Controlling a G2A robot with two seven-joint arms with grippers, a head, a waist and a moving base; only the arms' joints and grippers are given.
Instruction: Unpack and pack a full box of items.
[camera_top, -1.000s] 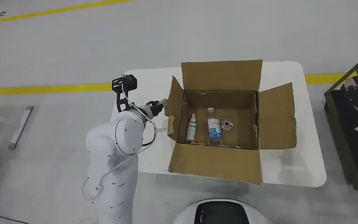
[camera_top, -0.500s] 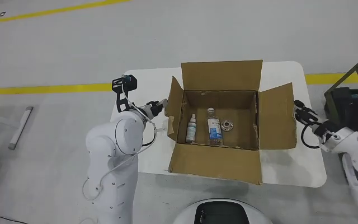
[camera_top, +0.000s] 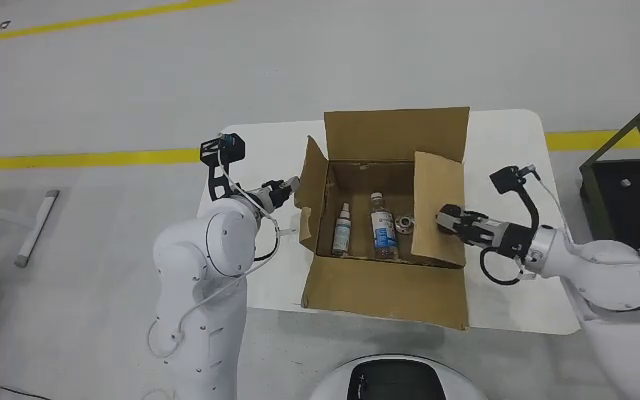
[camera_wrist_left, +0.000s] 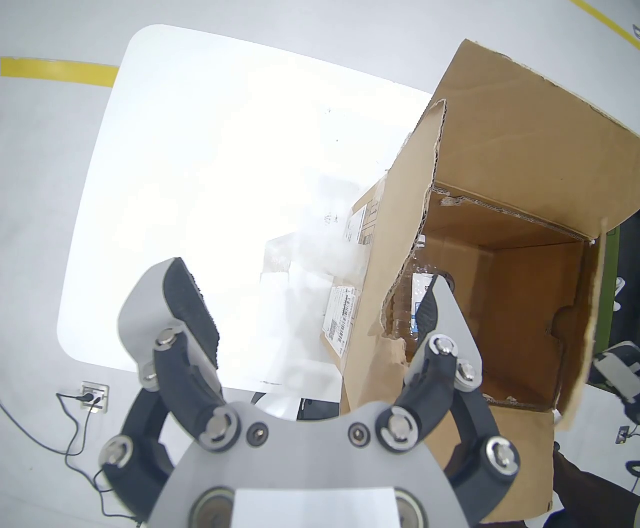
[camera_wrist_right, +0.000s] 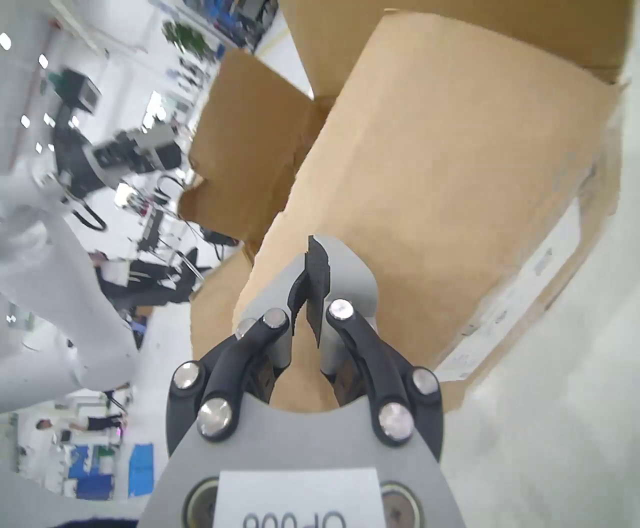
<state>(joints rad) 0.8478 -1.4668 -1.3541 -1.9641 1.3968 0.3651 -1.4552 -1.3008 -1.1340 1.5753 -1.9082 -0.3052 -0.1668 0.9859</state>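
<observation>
An open cardboard box (camera_top: 388, 287) stands on the white table (camera_top: 255, 150). Inside it lie a small spray bottle (camera_top: 342, 228), a clear water bottle (camera_top: 381, 226) and a small round metal part (camera_top: 405, 222). My right gripper (camera_top: 441, 218) is shut, its tips pressed against the outer face of the right flap (camera_top: 440, 200), which stands raised and leans inward. In the right wrist view the flap (camera_wrist_right: 450, 175) rises just past the shut gripper (camera_wrist_right: 312, 280). My left gripper (camera_top: 287, 189) is open beside the upright left flap (camera_wrist_left: 400, 240), which sits near one of its fingers (camera_wrist_left: 432, 310).
The box's far flap (camera_top: 396, 133) stands up and its near flap (camera_top: 385, 290) folds out toward me. A dark green rack (camera_top: 612, 205) stands off the table's right end. Bare table lies left of the box (camera_wrist_left: 210, 165).
My right arm came in from the right and pushed the right flap from lying flat to standing up over the box. The left arm stayed still.
</observation>
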